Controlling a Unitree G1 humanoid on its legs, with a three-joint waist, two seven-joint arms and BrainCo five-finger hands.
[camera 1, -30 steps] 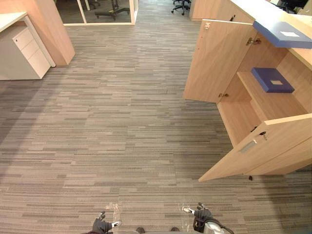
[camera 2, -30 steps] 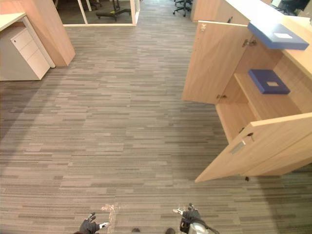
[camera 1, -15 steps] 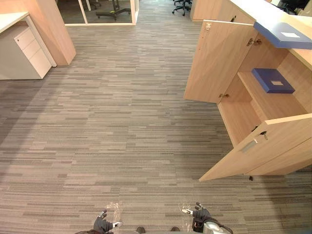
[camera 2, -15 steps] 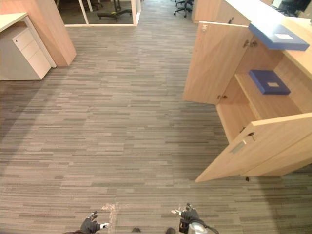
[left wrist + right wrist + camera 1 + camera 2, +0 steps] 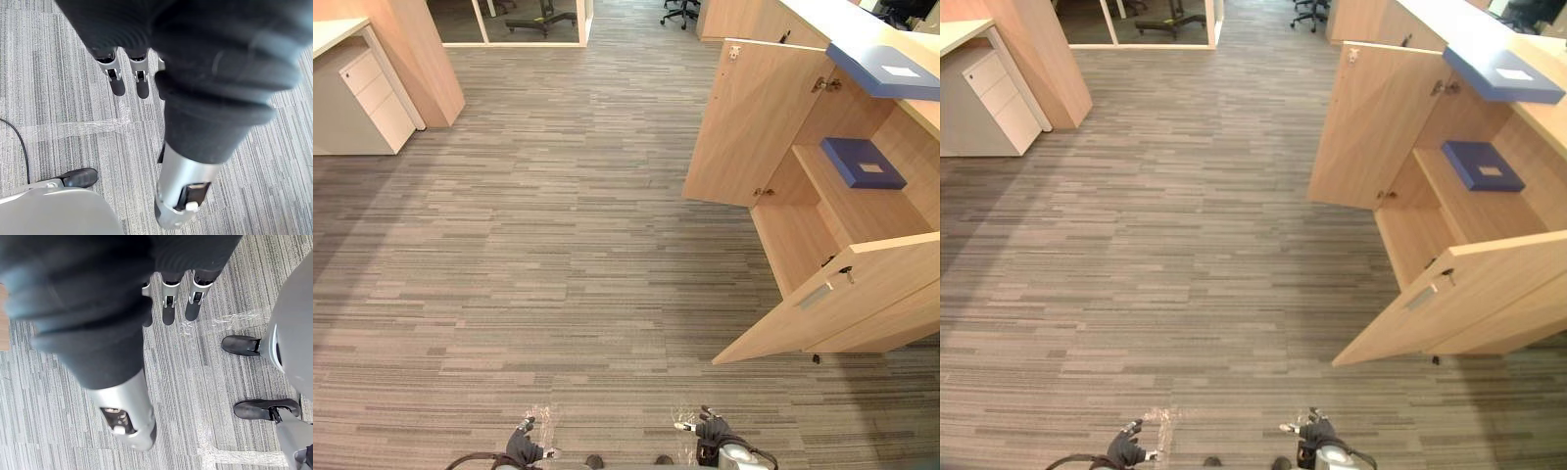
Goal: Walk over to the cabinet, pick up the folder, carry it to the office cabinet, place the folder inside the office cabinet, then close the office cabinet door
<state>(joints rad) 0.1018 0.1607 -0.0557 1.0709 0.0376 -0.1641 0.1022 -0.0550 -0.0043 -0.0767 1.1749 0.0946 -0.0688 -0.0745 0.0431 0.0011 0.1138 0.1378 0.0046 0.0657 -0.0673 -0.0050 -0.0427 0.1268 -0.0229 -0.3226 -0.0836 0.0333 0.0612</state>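
A blue folder (image 5: 881, 70) with a white label lies on top of the light wood cabinet (image 5: 773, 117) at the right. A second blue folder (image 5: 862, 163) rests on the shelf inside that cabinet, whose two doors (image 5: 744, 122) stand wide open. My left hand (image 5: 523, 446) hangs low at the bottom edge, fingers (image 5: 117, 81) straight and holding nothing. My right hand (image 5: 710, 431) hangs beside it at the bottom, fingers (image 5: 168, 308) likewise straight and empty. Both hands are far from the folders.
Grey striped carpet (image 5: 558, 255) spreads between me and the cabinet. The nearer open door (image 5: 832, 299) juts out into the floor at the right. A white drawer unit (image 5: 367, 98) under a desk stands at the far left, with a wooden partition (image 5: 421, 54) beside it. Office chairs (image 5: 680, 10) stand at the back.
The whole picture has shifted slightly, so the camera moved a little. Both hands have swung a bit inward at the bottom edge. The folders and doors stand as before.
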